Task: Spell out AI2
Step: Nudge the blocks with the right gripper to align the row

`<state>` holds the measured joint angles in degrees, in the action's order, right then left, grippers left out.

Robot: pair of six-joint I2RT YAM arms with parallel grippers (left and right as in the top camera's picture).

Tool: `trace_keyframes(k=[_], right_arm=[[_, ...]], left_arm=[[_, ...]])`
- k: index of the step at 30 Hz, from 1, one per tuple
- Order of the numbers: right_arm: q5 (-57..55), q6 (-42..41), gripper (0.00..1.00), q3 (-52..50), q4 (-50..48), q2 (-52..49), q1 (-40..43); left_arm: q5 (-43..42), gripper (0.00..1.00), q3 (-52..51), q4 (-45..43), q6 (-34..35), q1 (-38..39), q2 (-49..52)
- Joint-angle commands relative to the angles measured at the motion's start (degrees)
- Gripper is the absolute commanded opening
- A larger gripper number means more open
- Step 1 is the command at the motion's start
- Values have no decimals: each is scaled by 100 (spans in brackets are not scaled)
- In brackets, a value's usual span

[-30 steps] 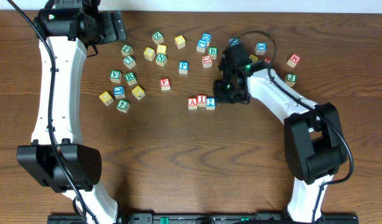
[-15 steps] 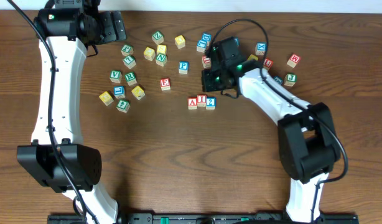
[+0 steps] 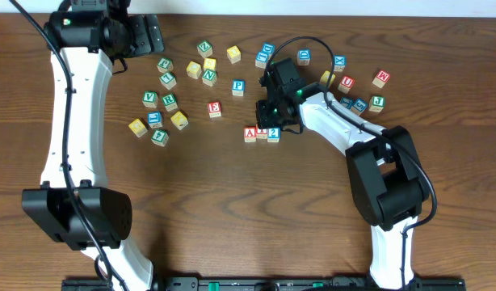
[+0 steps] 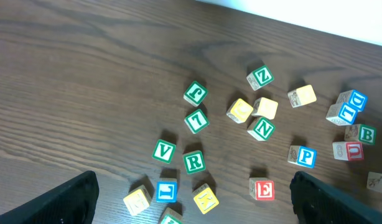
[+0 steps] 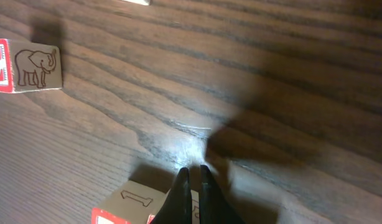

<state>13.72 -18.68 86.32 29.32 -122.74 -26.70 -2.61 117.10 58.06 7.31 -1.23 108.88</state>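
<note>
While its base sits at 5 o'clock on the table (image 3: pixel 232 210), the right arm (image 3: pixel 337 125) stretches toward 11 o'clock with its elbow bent. The right gripper (image 3: pixel 266 120) hangs over the middle of a short row near the table's centre. That row reads A cube (image 3: pixel 250 134), I cube (image 3: pixel 262 132), 2 cube (image 3: pixel 274 134), side by side and touching, lettered faces up. The red A and blue 2 are plain, and the I is partly hidden under the gripper. The left arm (image 3: pixel 70 121) rises from 7 o'clock to the 11 o'clock corner, with the left gripper (image 3: pixel 147 36) well apart from the row.

From the left wrist, the left gripper's dark fingers (image 4: pixel 66 199) stand at the 7 and 5 o'clock corners, spread wide and holding nothing, with loose cubes (image 4: pixel 194 160) scattered on the table beyond.

From the right wrist, the right gripper's two fingers are pressed together, pinching nothing. Their tips lie just beside a red-trimmed cube (image 5: pixel 132 200) at 7 o'clock, and whether they touch it cannot be told. An elephant cube (image 5: pixel 35 65) lies at 10 o'clock.
</note>
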Motion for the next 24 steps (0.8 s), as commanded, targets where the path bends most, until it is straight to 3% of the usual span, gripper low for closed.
trace_keyframes(k=[1,24], right_arm=[[39,166,1,98,15,11,-118],[-2,243,1,323,131,140,50]], left_arm=[[52,98,39,-2,-15,2,42],[52,98,39,-2,-15,2,42]])
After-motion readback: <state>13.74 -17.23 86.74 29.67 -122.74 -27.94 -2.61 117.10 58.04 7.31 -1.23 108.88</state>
